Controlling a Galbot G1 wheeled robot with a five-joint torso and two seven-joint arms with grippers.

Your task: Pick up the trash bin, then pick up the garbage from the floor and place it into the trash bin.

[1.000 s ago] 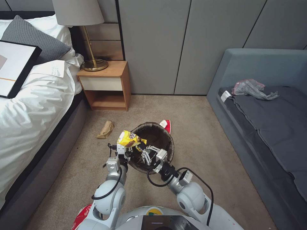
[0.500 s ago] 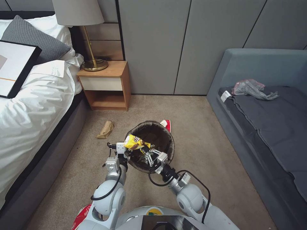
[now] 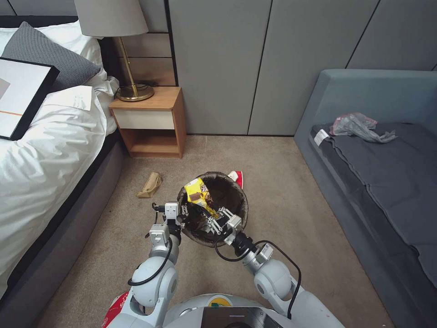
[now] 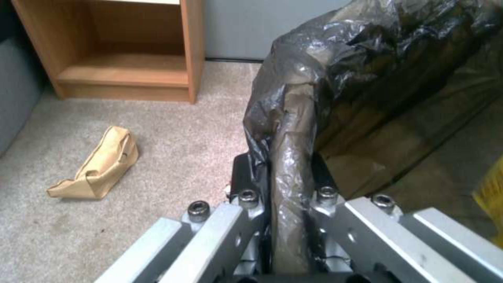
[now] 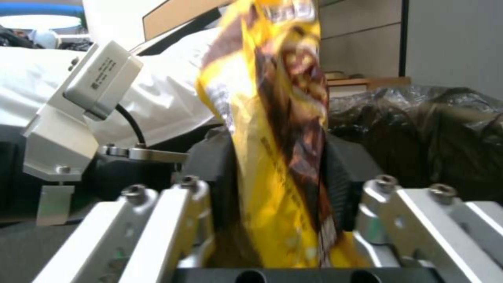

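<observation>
While clamped on crinkly bag-lined trash bin [image 3: 230, 193] rim, left end effector [image 3: 184, 213]; right end effector [image 3: 213, 219] releasing glossy yellow wrapper [image 3: 197, 195].

A brass lamp [image 3: 132, 86] stands on the wooden nightstand [image 3: 150, 120] between the bed [image 3: 41, 150] and the grey sofa [image 3: 378, 173].

bedroom, maybe hotel | bed [image 3: 41, 150] | nightstand [image 3: 150, 120] | lamp [image 3: 114, 27] | carpet [image 3: 282, 191]

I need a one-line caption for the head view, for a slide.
Left claw grips the rim of the trash bin; right claw releases a yellow snack wrapper over the bin's opening.
</observation>
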